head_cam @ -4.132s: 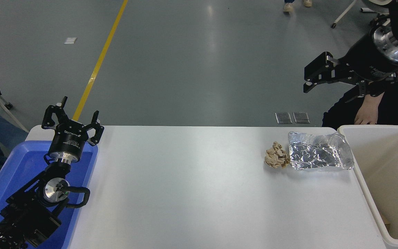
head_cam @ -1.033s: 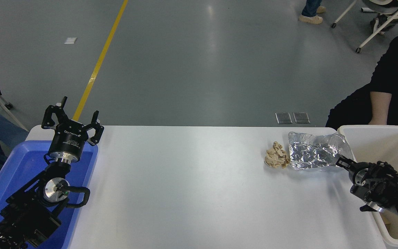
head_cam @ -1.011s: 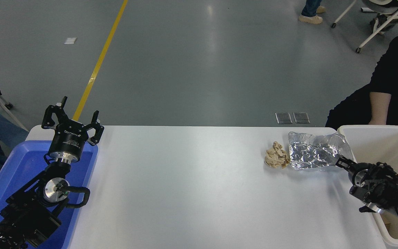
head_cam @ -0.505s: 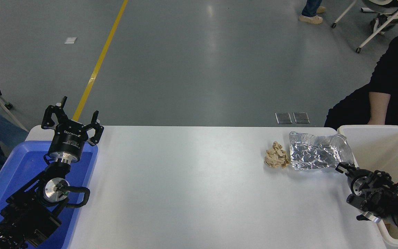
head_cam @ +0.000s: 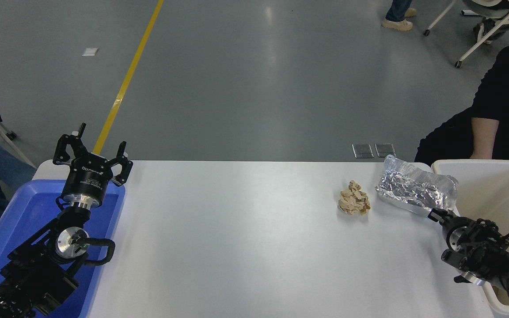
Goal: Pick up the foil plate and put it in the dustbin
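Observation:
The foil plate [head_cam: 415,189], shiny and wrinkled, is tilted with its near right edge raised off the white table [head_cam: 245,238], close to the left rim of the dustbin [head_cam: 493,185]. My right gripper [head_cam: 435,214] comes in from the lower right and is shut on the plate's near right corner. The dustbin is a large cream-white tub at the table's right edge. My left gripper [head_cam: 91,154] is parked at the lower left, open and empty.
A small tan paper wad [head_cam: 354,203] lies just left of the foil plate. A blue tray [head_cam: 11,229] sits under the left arm. A person in black [head_cam: 502,106] sits behind the dustbin. An office chair [head_cam: 488,17] stands at the far right.
My right gripper came down from above, closed on the foil plate's near right corner, and has lifted and dragged it to the right, away from the paper wad. The left arm has not moved.

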Tool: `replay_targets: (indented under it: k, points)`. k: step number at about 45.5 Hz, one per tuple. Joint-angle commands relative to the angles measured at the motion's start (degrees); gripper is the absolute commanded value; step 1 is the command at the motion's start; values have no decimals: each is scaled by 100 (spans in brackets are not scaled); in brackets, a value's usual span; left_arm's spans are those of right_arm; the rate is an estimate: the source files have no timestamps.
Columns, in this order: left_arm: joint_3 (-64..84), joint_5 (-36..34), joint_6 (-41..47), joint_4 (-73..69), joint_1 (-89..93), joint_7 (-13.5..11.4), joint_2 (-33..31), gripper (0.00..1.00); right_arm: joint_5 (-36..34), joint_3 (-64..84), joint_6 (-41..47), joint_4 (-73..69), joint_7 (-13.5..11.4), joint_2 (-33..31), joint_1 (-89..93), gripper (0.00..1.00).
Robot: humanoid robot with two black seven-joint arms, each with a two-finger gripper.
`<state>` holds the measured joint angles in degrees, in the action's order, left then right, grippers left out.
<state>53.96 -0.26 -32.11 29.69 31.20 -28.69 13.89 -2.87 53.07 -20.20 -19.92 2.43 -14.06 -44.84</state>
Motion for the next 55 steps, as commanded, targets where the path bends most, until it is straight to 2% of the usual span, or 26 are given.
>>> replay_targets:
  k: [1, 10, 27, 37, 44, 55]
  points:
    - [0, 0, 3, 1, 0, 3, 0, 98, -3, -69, 8, -3, 73, -44, -51, 0]
    - [-9, 0, 3, 1, 0, 3, 0, 98, -29, -69, 51, -11, 73, -88, -332, 0]
    - [-9, 0, 3, 1, 0, 3, 0, 98, -3, -34, 587, -354, 82, -1108, -1597, 0]
    - [-9, 0, -5, 1, 0, 3, 0, 98, 234, 45, 1097, -1215, 108, -1863, -2607, 0]
    - [-9, 0, 3, 1, 0, 3, 0, 98, 752, 45, 1755, -1848, 108, -2390, -3495, 0]
    - [-9, 0, 3, 1, 0, 3, 0, 98, 1095, 54, 3337, -2384, 91, -2910, -4858, 0]
